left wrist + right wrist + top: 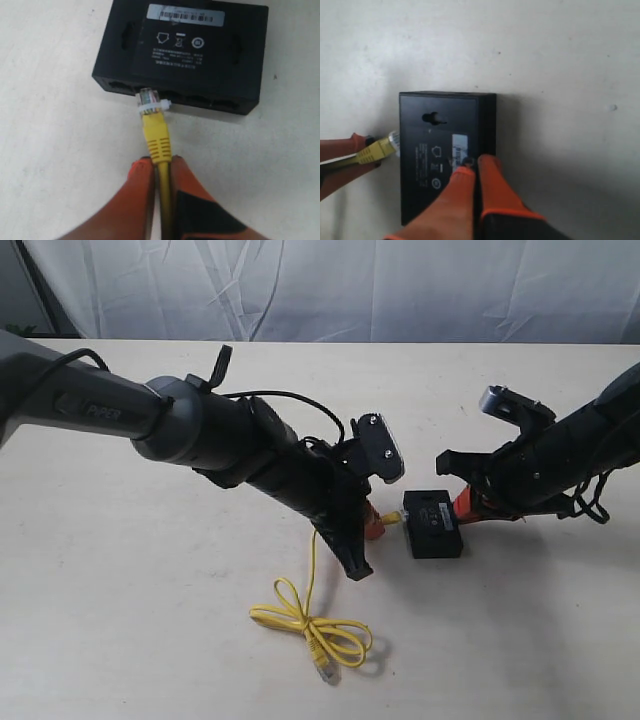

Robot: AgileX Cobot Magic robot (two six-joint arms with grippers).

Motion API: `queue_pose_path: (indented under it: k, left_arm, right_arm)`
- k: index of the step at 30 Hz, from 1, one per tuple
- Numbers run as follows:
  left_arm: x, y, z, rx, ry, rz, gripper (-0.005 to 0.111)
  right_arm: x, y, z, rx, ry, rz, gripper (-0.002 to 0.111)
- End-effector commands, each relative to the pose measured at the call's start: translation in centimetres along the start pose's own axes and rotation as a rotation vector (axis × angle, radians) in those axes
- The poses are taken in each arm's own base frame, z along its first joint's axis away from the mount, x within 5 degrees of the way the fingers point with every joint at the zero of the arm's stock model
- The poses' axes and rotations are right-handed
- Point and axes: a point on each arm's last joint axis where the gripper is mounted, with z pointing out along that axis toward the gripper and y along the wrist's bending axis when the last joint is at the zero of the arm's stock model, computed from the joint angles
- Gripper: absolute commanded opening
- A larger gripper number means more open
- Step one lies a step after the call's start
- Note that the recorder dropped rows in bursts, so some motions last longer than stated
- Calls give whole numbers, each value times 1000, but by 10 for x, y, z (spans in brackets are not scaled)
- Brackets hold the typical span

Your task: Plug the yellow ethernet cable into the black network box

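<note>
The black network box (432, 524) lies flat on the table, label side up (185, 45) (445, 150). My left gripper (161, 162) is shut on the yellow ethernet cable (156, 137) just behind its boot. The clear plug (148, 99) sits at the mouth of a port on the box's side, its tip just in. The rest of the cable (312, 625) trails to a looped bundle near the table's front, with a free plug at the end. My right gripper (477, 165) is shut, its orange fingertips pressing on the box's top near the right edge.
The table (130, 590) is a pale beige surface. A white curtain (330, 285) hangs behind it. The left arm (240, 450) stretches across the middle, and the right arm (560, 460) comes in from the right edge.
</note>
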Motion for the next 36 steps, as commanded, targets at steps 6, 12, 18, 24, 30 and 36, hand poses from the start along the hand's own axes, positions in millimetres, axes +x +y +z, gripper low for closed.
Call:
queue_pose_path:
  k: [6,12,18,24,30,36]
  left_arm:
    - [9,-5,10,14,38,43,0]
    - [11,4,-3,37,41,85,0]
    - [8,7,-10,48,15,181,0]
    - [8,15,-10,53,-70,115,0]
    - [8,15,-12,63,-75,106,0]
    - [8,15,-12,63,-75,106,5]
  right_arm:
    - [3,-6,5,26,26,-23,0]
    - [-4,-12,-14,33,-43,-1,0]
    - [-7,-19,-21,42,-73,24,0]
    - [-9,-21,-21,55,-90,26,0]
    - [-9,-21,-21,56,-92,26,0]
    - [-9,-21,-21,56,-92,26,0]
